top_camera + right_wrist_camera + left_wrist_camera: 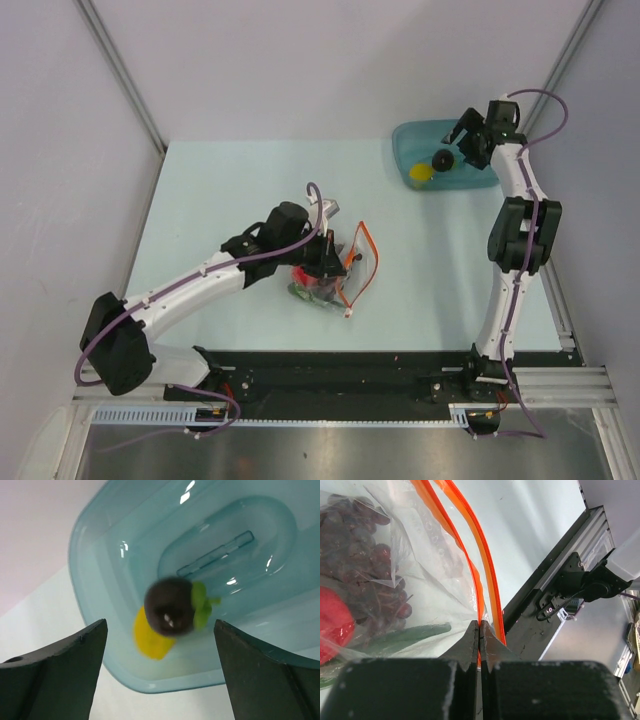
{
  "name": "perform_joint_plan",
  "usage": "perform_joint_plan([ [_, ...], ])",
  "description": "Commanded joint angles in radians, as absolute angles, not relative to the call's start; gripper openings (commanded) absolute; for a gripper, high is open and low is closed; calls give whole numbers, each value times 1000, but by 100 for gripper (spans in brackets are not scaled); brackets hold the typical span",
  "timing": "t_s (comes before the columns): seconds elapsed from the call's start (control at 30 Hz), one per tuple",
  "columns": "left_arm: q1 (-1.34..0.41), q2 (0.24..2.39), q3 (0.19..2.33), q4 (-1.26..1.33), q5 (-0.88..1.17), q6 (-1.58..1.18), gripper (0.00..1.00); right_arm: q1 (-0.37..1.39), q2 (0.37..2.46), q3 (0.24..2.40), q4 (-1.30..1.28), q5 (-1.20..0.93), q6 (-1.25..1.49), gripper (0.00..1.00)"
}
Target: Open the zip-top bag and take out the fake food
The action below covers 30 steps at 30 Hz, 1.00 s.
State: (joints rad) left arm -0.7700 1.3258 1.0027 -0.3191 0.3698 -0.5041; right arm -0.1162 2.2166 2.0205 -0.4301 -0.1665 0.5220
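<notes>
Mid-table, left arm [200, 285] stretching forward, left gripper [480, 630] clamping the orange strip [485, 565] of the small clear crinkly zip-top bag [420, 555], plastic fake food [365, 555] lying inside, right arm [515, 250] reaching far, right gripper [468, 140] hanging, fingers apart, over the teal translucent tray [100, 545].

In the left wrist view we lose the clear crinkly zip-top bag [420, 555] past the top and left edges. The red round plastic fruit [332, 625] is cut off at the left, and the slim green plastic vegetable [405, 636] slips partly behind the left end effector [479, 630]. In the right wrist view the dark round plastic fruit [170, 605] is blurred and hides part of the yellow lemon-like piece [150, 642].
</notes>
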Motion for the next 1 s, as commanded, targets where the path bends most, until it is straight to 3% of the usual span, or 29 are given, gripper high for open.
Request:
perform_joint_plan([
  [0.0, -765, 1322, 1065, -324, 367, -485, 0, -110, 2279, 2172, -653, -140, 491, 93],
  [0.13, -764, 1357, 1098, -321, 373, -477, 0, -109, 2229, 2131, -683, -147, 498, 94],
  [0.53, -762, 1425, 1124, -253, 402, -500, 0, -3, 1764, 1515, -664, -297, 523, 91],
  [0.8, -761, 1430, 1184, -258, 400, -514, 0, 210, 1471, 1321, -756, -284, 445, 88],
  [0.97, -762, 1430, 1210, -258, 396, -531, 0, 276, 1309, 1189, -710, -437, 483, 81],
])
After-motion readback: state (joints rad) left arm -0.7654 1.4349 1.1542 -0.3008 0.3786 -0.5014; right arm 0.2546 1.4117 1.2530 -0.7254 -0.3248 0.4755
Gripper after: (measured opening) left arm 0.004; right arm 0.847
